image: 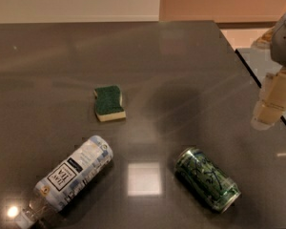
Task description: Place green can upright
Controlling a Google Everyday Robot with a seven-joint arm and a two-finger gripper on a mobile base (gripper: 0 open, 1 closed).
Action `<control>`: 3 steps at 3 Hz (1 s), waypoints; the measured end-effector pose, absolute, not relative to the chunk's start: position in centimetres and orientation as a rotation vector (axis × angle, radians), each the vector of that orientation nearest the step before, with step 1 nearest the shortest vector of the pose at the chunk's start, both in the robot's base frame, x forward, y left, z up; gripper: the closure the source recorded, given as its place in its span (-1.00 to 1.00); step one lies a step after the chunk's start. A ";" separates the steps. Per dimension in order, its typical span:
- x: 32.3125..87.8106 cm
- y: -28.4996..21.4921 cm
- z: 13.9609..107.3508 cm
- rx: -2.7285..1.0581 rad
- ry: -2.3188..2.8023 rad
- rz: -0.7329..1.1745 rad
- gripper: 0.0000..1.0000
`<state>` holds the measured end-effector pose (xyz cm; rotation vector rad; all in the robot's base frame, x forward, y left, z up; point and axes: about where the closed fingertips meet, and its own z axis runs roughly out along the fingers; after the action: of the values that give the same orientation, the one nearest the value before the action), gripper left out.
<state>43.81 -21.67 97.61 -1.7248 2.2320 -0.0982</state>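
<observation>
The green can point(207, 178) lies on its side on the dark table point(181, 66), at the front right, its silver ends pointing back left and front right. My gripper point(271, 104) hangs at the right edge of the view, above the table's right side. It is up and to the right of the can, apart from it and holding nothing I can see.
A green-topped yellow sponge point(108, 102) sits near the table's middle. A clear bottle with a white-and-blue label point(69, 178) lies on its side at the front left. The table's right edge point(257, 80) runs diagonally near the gripper.
</observation>
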 end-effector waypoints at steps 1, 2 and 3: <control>43.8 -21.7 97.6 -1.725 2.232 -0.098 -1.00; 43.5 -21.1 97.7 -1.777 2.179 -0.061 -1.00; 42.7 -19.2 97.5 -1.930 2.054 0.014 -1.00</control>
<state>42.73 -19.24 97.49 -1.9295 2.0544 0.0137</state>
